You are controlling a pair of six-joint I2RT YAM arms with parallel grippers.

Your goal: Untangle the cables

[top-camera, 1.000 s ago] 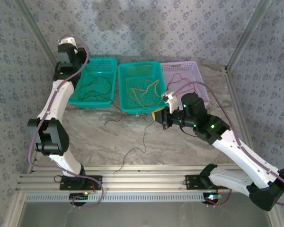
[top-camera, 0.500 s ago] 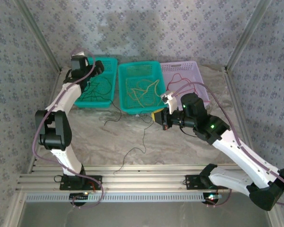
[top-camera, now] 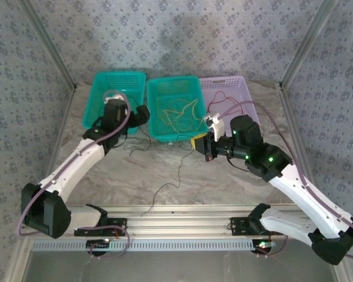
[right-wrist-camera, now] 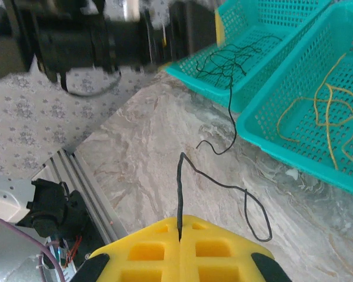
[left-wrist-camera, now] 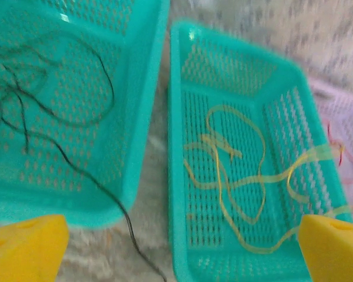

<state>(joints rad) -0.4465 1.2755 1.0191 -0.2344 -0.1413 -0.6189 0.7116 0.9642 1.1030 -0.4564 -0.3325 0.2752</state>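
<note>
Right claw (right-wrist-camera: 180, 232): pads pressed together, pinching a black cable (right-wrist-camera: 179, 188) at the seam. From the pinch the cable runs ahead of the claw, then loops off to its right and lies loose on the worktop (right-wrist-camera: 135, 147).

Left claw (top-camera: 143, 114): spread wide, holding nothing. It hangs well above the gap between two green baskets.

- Left basket (left-wrist-camera: 147, 88), ahead-left of the left claw: a black bundle (left-wrist-camera: 23, 100), with one strand spilling over the near rim onto the worktop.
- Middle basket (left-wrist-camera: 175, 117), ahead-right of it: yellow cables (left-wrist-camera: 220, 170).
- Purple basket (top-camera: 247, 88), further right: red cables (top-camera: 223, 100).

Whether the held cable joins the spilled strand, I cannot tell.

Judgement: the sorting is by colour, so the held black cable belongs with the black bundle.

How to do it well:
- Bring the left claw to the cable just beside the right claw's pinch.
- Centre the thin wire between the pads and close fully before the right claw lets go.
- Lift high enough for the loose tail to clear the middle basket's rim.
- Keep the tail off the yellow cables, or it will snag them again.
</note>
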